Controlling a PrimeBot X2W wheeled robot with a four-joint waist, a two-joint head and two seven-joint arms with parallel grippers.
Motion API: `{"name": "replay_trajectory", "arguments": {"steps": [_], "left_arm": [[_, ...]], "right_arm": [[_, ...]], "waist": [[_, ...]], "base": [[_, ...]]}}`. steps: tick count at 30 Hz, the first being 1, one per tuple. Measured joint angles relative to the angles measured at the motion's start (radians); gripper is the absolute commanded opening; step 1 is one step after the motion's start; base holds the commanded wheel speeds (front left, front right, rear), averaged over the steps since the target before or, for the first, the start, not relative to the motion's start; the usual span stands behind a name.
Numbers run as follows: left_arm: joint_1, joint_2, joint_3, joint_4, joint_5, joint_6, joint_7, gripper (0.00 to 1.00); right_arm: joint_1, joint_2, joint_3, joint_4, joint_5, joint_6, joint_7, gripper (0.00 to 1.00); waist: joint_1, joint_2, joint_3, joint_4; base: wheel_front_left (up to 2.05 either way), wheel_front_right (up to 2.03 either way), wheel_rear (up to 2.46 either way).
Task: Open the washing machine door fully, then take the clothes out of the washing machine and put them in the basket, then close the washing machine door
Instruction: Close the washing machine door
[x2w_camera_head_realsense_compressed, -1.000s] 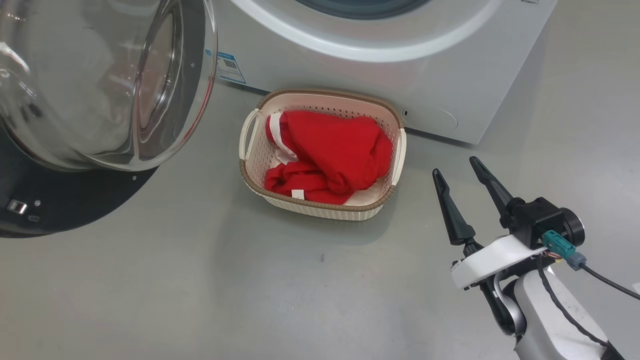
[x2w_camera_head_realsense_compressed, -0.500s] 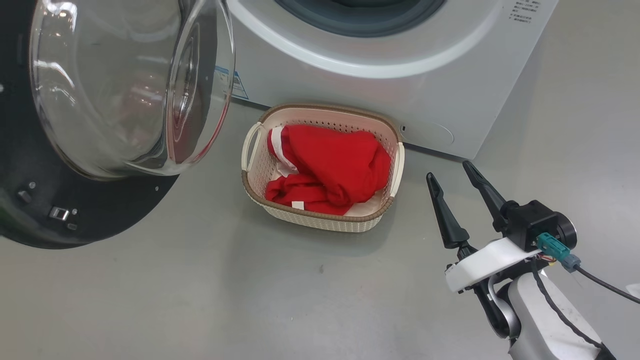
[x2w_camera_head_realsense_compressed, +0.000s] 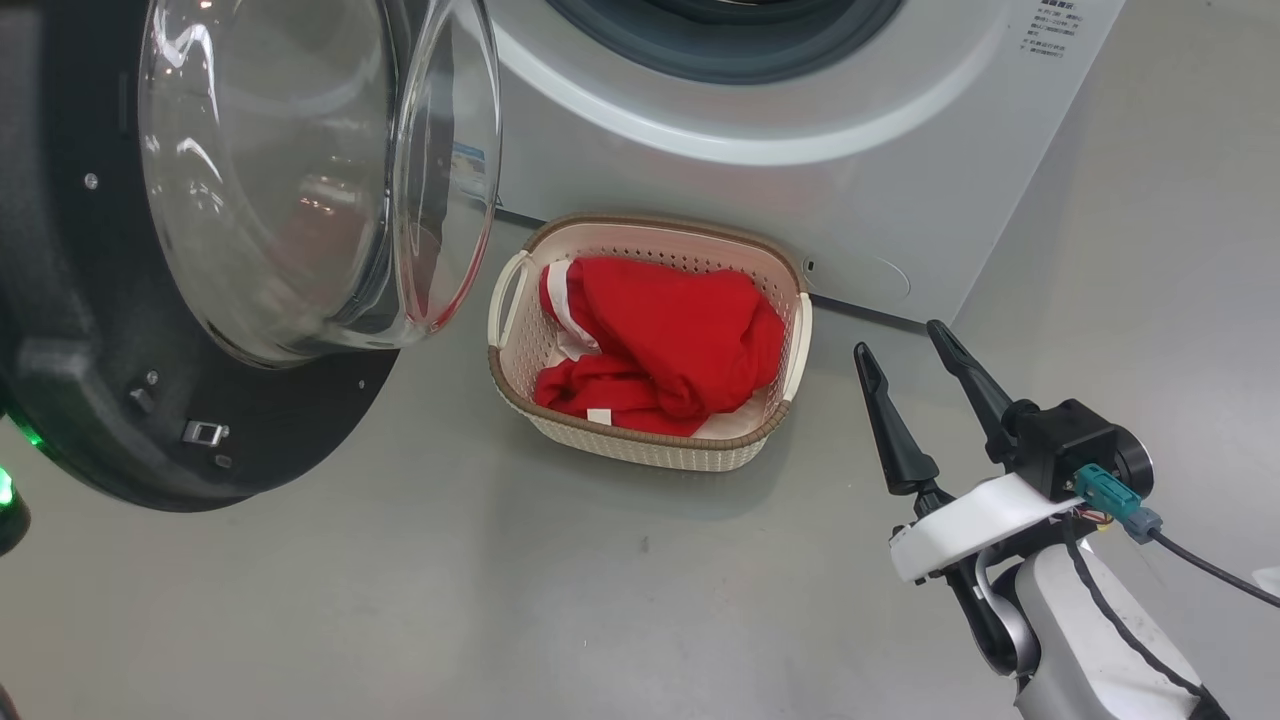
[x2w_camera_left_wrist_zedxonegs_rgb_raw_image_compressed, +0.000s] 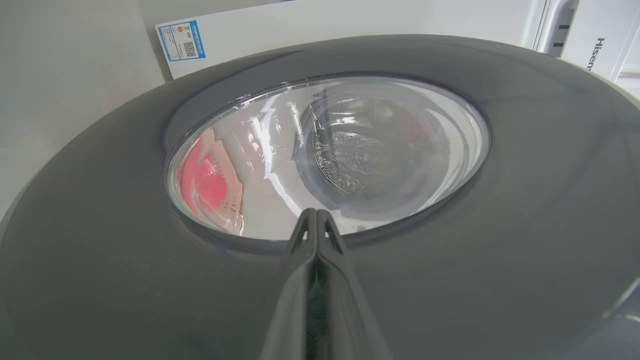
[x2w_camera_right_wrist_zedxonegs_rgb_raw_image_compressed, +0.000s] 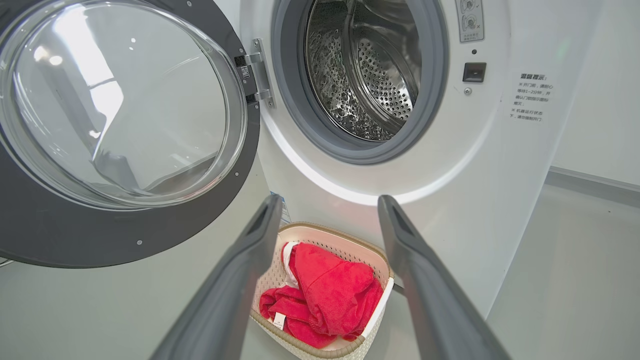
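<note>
Two of the three steps look done: the washing machine door (x2w_camera_head_realsense_compressed: 280, 200) stands swung wide at the upper left of the head view, and the clothes (x2w_camera_head_realsense_compressed: 670, 340) lie heaped in the basket (x2w_camera_head_realsense_compressed: 640, 445) at centre frame, just below the white front of the washing machine (x2w_camera_head_realsense_compressed: 760, 200). The drum (x2w_camera_right_wrist_zedxonegs_rgb_raw_image_compressed: 370, 75) looks bare of cloth in the right wrist view, so closing the door seems to be the step in hand.

The left gripper (x2w_camera_left_wrist_zedxonegs_rgb_raw_image_compressed: 317, 215) has its fingers clenched together on nothing, tips at the lower edge of the glass on the door's outer face; whether they touch it cannot be told. The right gripper (x2w_camera_head_realsense_compressed: 898, 337) hangs spread and empty at the lower right.

Being round, the door has no long axis; its glass bowl bulges toward frame right, and its hinge (x2w_camera_right_wrist_zedxonegs_rgb_raw_image_compressed: 257, 75) sits at the opening's left edge. The next move likely calls for a steady push on the outer face, swinging the door toward the opening until it latches, clear of the basket, whose long side runs roughly left to right
</note>
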Motion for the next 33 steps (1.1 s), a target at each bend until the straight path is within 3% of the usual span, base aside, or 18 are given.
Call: {"name": "replay_trajectory", "arguments": {"steps": [24,33], "left_arm": [[0.125,-0.157,-0.069,-0.179,-0.054,-0.023,0.146,0.0],[0.164,-0.175,-0.073,-0.25,-0.056,-0.026,0.159,0.0]], "right_arm": [[0.011,0.014,-0.019,-0.002,0.003,0.0,0.0,1.0],[0.012,0.017,-0.021,-0.002,0.003,0.0,0.0,1.0]], "waist": [[0.0,0.0,-0.022,0.001],[0.0,0.0,-0.027,-0.004]], "base": [[0.0,0.0,0.0],[0.0,0.0,0.0]]}}
